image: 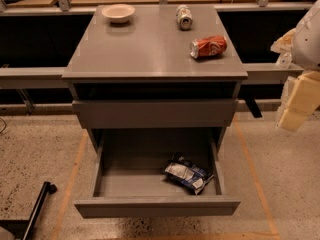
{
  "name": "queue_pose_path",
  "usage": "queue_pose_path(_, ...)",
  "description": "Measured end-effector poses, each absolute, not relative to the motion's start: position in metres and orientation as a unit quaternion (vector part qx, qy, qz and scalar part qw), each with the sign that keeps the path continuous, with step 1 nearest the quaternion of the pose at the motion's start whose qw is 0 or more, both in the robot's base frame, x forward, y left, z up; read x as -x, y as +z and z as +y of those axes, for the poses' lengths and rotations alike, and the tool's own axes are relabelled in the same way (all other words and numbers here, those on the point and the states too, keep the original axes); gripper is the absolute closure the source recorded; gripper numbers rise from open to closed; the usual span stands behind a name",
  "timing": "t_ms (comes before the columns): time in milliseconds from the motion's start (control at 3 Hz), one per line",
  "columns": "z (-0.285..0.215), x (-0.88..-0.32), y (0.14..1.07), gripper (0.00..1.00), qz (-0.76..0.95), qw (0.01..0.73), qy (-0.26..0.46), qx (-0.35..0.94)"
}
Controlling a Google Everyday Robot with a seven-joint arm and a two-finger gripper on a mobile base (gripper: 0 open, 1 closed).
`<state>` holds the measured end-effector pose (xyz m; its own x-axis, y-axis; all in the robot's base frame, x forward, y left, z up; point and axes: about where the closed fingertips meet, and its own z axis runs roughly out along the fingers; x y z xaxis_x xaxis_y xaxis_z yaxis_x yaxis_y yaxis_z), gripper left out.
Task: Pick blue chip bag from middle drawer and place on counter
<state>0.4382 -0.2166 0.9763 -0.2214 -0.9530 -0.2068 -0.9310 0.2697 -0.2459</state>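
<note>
The blue chip bag is a crumpled dark blue foil bag with white-silver patches. It lies on the floor of the open middle drawer, in its right half near the front. The counter is the flat grey cabinet top above. My gripper is at the far right edge of the view, higher than the upper drawer, well to the right of the cabinet and apart from the bag. It holds nothing that I can see.
On the counter stand a white bowl at the back left, a silver can lying at the back right and a dented red soda can lying at the right. The upper drawer is closed. A black leg crosses the floor at the lower left.
</note>
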Motion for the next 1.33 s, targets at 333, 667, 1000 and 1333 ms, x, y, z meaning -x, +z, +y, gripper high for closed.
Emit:
queue_pose_path(333, -0.217, -0.438, 0.976, 0.0, 0.781, 0.159, -0.035, 0.603)
queue_pose_path(667, -0.214, -0.442, 0.962, 0.0, 0.778, 0.17, -0.027, 0.604)
queue_pose_path(1000, -0.212, -0.451, 0.934, 0.0, 0.772, 0.194, -0.012, 0.605)
queue_pose_path(1333, -0.205, -0.469, 0.901, 0.0, 0.772, 0.224, -0.01, 0.595)
